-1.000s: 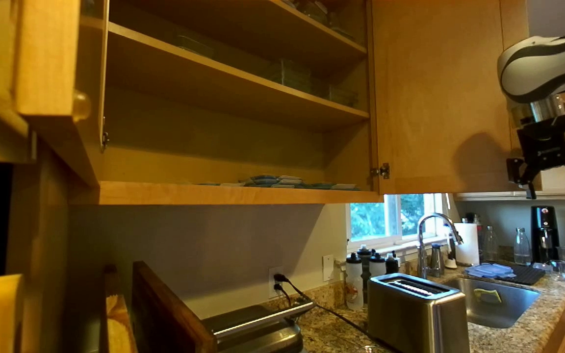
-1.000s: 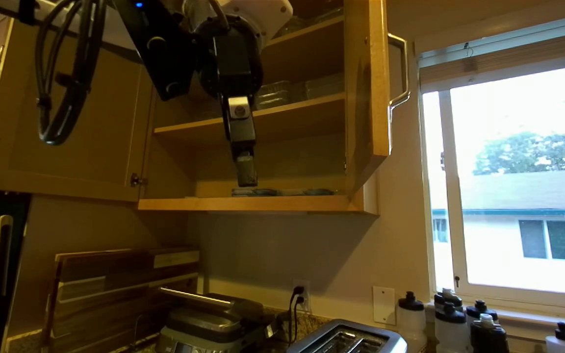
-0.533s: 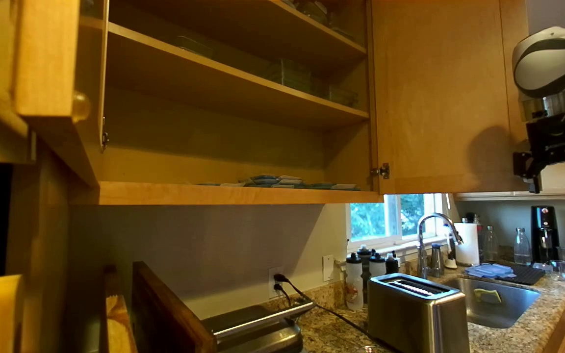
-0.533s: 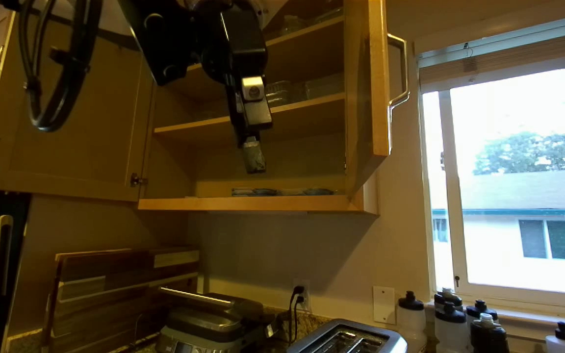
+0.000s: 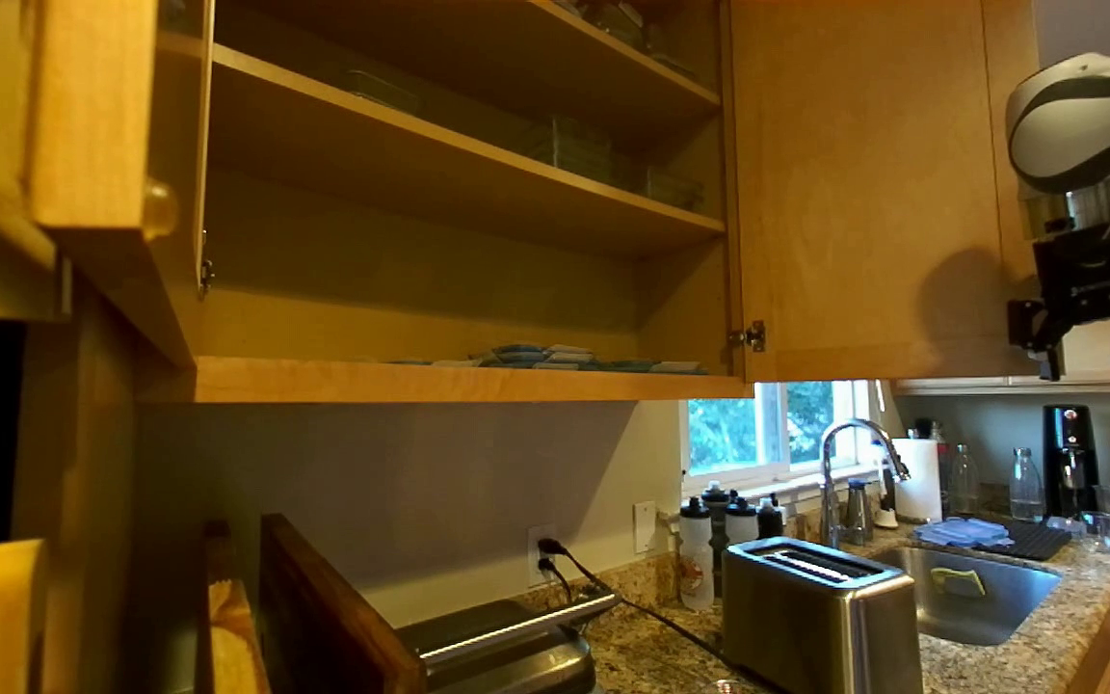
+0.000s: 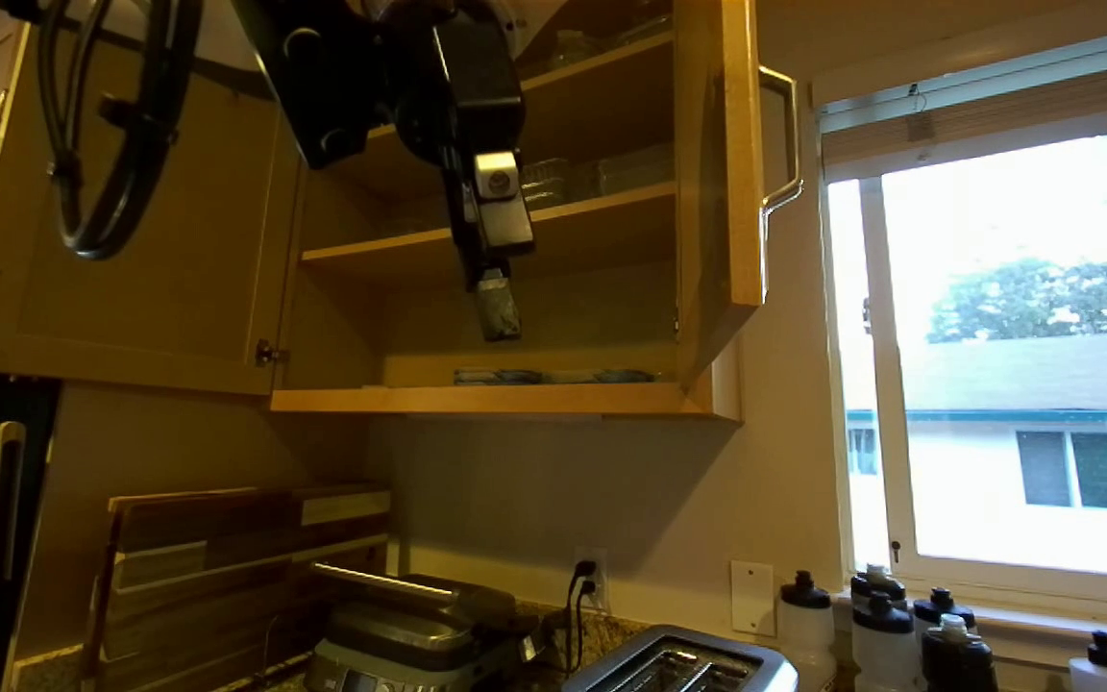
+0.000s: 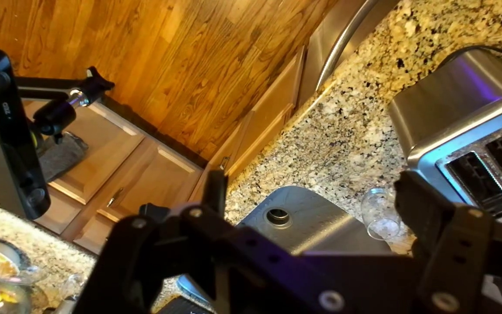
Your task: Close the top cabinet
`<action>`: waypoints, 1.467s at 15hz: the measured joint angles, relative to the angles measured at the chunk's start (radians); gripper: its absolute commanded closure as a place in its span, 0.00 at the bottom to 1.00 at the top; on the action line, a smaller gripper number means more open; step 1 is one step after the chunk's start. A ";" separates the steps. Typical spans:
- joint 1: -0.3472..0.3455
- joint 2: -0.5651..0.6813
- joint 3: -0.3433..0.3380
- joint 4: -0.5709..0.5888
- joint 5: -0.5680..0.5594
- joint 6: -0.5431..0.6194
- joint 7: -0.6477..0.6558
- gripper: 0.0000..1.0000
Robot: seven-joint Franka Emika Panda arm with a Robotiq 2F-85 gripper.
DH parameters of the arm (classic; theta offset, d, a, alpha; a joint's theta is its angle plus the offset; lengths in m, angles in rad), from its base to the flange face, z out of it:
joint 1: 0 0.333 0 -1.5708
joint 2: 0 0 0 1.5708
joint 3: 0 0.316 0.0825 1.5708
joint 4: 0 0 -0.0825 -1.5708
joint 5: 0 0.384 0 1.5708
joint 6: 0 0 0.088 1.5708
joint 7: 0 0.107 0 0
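The top cabinet (image 5: 468,381) is honey wood with two inner shelves and stands open in both exterior views (image 6: 515,400). Its window-side door (image 5: 854,193) is swung wide out; it shows nearly edge-on with a bar handle (image 6: 790,144) in an exterior view. The opposite door (image 6: 131,288) is also wide open, close at the edge of an exterior view (image 5: 92,125). My gripper (image 5: 1098,353) hangs pointing down, beyond the window-side door's free edge there. It appears before the open shelves in an exterior view (image 6: 498,312). Its fingers are apart and empty in the wrist view (image 7: 314,189).
Below are a steel toaster (image 5: 820,617), a contact grill (image 6: 400,634), cutting boards (image 6: 246,567) and several bottles (image 5: 697,549). The sink (image 7: 303,222) and a clear glass (image 7: 381,213) lie under the gripper. A camera on a mount (image 7: 7,131) stands nearby.
Since one second ago my gripper has risen slightly, tilted, and shifted a little to the right in both exterior views. It is still over the last half second. Both doors have not moved.
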 measured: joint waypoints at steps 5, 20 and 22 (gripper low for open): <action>-0.001 0.010 -0.037 0.000 -0.021 0.082 -0.046 0.00; 0.000 0.030 -0.226 -0.042 0.037 0.538 -0.348 0.00; 0.001 0.037 -0.229 -0.043 0.063 0.553 -0.385 0.00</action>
